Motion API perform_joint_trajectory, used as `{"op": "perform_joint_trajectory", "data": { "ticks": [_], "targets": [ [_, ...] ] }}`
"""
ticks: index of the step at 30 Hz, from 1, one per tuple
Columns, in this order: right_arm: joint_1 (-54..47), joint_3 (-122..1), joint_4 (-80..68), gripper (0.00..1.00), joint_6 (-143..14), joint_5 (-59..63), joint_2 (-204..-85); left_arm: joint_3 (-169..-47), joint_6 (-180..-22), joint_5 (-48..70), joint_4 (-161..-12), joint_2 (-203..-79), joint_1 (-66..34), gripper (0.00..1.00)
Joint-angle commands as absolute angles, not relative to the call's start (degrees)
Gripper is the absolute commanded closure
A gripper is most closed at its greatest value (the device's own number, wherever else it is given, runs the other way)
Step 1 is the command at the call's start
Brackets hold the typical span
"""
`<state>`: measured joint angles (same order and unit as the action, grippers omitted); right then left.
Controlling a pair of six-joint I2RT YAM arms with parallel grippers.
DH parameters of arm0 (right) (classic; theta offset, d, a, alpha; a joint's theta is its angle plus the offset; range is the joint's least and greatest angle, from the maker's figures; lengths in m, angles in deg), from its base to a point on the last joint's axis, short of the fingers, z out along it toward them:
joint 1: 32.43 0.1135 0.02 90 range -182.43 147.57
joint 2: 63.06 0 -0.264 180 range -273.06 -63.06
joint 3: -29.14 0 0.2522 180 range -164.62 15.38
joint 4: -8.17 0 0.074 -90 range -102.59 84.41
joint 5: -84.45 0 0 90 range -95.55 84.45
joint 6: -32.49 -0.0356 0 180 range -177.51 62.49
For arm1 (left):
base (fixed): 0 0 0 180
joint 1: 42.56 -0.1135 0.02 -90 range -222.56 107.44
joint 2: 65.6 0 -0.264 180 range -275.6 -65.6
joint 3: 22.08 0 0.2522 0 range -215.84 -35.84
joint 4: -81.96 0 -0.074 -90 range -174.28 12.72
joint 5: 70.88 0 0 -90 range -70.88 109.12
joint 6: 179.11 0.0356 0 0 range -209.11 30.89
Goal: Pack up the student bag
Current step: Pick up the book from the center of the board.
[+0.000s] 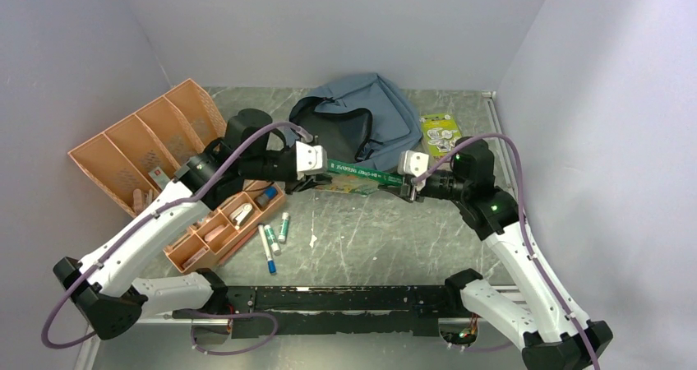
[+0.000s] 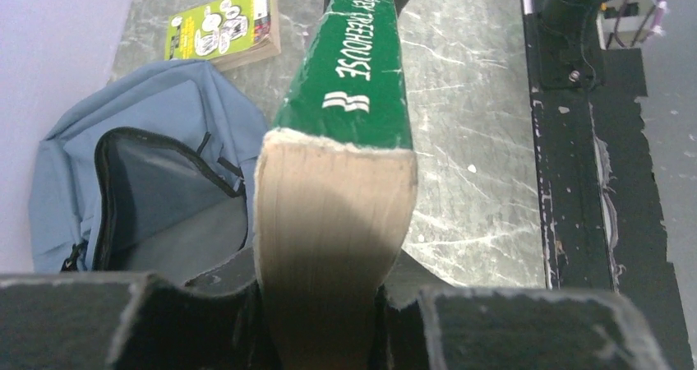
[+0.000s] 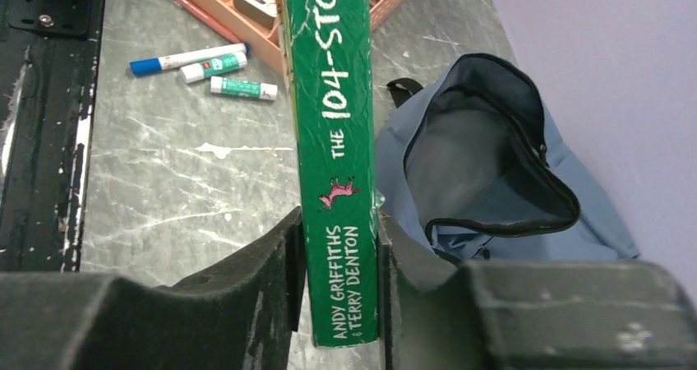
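Overhead: left gripper and right gripper each clamp one end of a green book at mid-frame. It sits just below the student bag, which lies at top centre with its mouth open. Only the right wrist view shows the spine text, "Andy Griffiths & Terry Denton". Only the left wrist view shows the cream page edge.

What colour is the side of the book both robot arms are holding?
The book has a green spine with white lettering; clearest in the right wrist view.
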<state>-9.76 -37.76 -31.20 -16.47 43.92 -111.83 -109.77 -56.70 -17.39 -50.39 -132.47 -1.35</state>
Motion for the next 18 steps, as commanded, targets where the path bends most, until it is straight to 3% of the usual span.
{"op": "perform_joint_trajectory", "data": {
  "ticks": [1,11,15,18],
  "targets": [
    [-9.4,-38.5,-25.4,0.6,-20.8,44.0,-110.9,-106.2,-61.2,-10.3,-61.2,-128.8,-1.0,0.95],
    [-9.5,-36.2,-17.1,0.52,-25.4,42.3,-105.4,-104.0,-61.6,-8.1,-61.0,-128.3,-1.0,0.95],
    [-9.5,-33.2,-2.6,0.52,-34.6,37.7,-102.9,-102.3,-73.2,7.0,-68.6,-127.9,-1.0,0.95],
    [-9.5,-29.6,10.8,0.52,-47.5,23.7,-102.0,-102.1,-80.8,14.0,-71.5,-128.4,-1.0,0.95]
  ]
}}
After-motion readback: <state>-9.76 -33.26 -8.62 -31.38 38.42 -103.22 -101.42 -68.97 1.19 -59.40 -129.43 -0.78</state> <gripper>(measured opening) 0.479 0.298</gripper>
